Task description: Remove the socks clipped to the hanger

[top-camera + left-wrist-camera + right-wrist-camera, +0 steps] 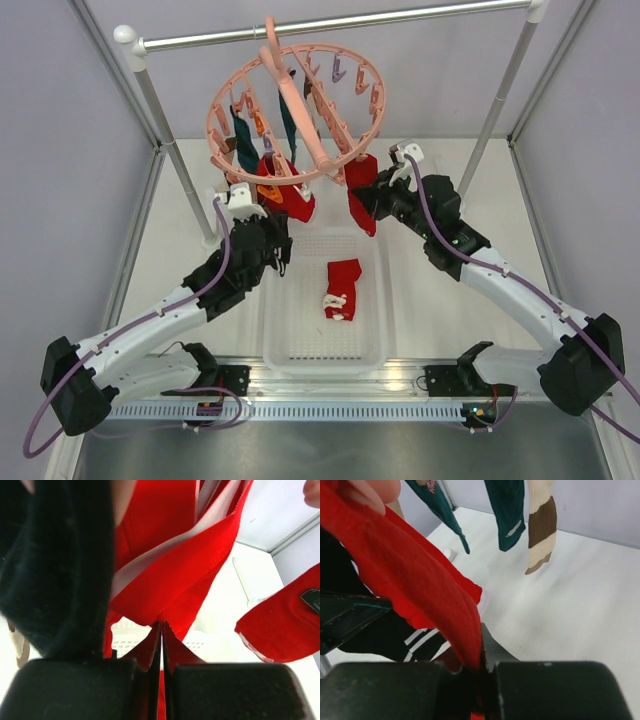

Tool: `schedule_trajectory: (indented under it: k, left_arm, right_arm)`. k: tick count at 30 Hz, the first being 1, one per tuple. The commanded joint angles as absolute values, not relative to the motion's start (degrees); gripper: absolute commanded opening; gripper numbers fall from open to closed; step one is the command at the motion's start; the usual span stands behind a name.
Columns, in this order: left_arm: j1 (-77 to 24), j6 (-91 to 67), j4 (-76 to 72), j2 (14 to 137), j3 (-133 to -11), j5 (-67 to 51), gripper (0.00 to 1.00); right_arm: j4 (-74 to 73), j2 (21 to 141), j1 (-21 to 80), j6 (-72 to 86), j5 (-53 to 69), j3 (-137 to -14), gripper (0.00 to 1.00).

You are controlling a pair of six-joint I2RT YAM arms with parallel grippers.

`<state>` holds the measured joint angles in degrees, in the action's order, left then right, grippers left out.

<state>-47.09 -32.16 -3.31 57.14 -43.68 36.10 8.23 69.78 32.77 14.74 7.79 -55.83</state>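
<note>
Black fingers (560, 690), red sock (420, 590), white table (570, 595), grey walls (600, 505)

Two robot arms with white link shells and black joint housings: the left arm (150, 325) toward 8 o'clock, the right arm (520, 285) toward 4 o'clock. Purple cables (224, 240) trail along both. Black bases (215, 380) are bolted near 6 o'clock. The left end effector (161, 667) and right end effector (482, 675) have blocky matte-black fingers (75, 690).
</note>
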Motion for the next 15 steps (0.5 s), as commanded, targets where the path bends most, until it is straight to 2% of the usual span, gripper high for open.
schedule_trajectory:
  k: [1,3,6,7,9,10,13,15]
  left_arm:
    - [-46.1,-32.7,-3.8,56.2,-43.8,30.7,0.03]
    - [-46.1,-31.0,-5.8,56.2,-43.5,26.5,0.06]
    - [-46.2,-29.4,-9.7,56.2,-42.5,19.8,0.17]
    - [-46.1,-29.1,-10.5,56.1,-42.1,18.3,0.25]
    - [-46.1,-28.4,-12.6,56.2,-41.3,13.5,0.34]
    - [-46.2,-28.2,-14.5,56.3,-41.0,11.9,0.43]
    - [-46.8,-27.4,-17.6,57.2,-40.3,6.2,0.51]
    - [-47.4,-27.0,-18.4,57.8,-40.0,4.7,0.52]
  right_arm:
    - [12.3,67.8,33.0,18.4,10.2,-55.4,0.07]
    - [12.3,66.7,33.1,19.7,10.4,-54.8,0.03]
    - [11.7,65.5,33.7,21.9,10.5,-54.5,0.01]
    - [11.7,65.2,34.0,22.5,10.6,-54.4,0.01]
    - [11.6,64.6,35.1,23.8,10.6,-54.6,0.01]
    - [11.4,64.6,35.5,24.3,10.6,-54.7,0.01]
    - [10.8,64.3,37.5,25.7,10.3,-55.3,0.01]
    - [10.6,64.4,38.8,27.0,9.9,-55.6,0.01]
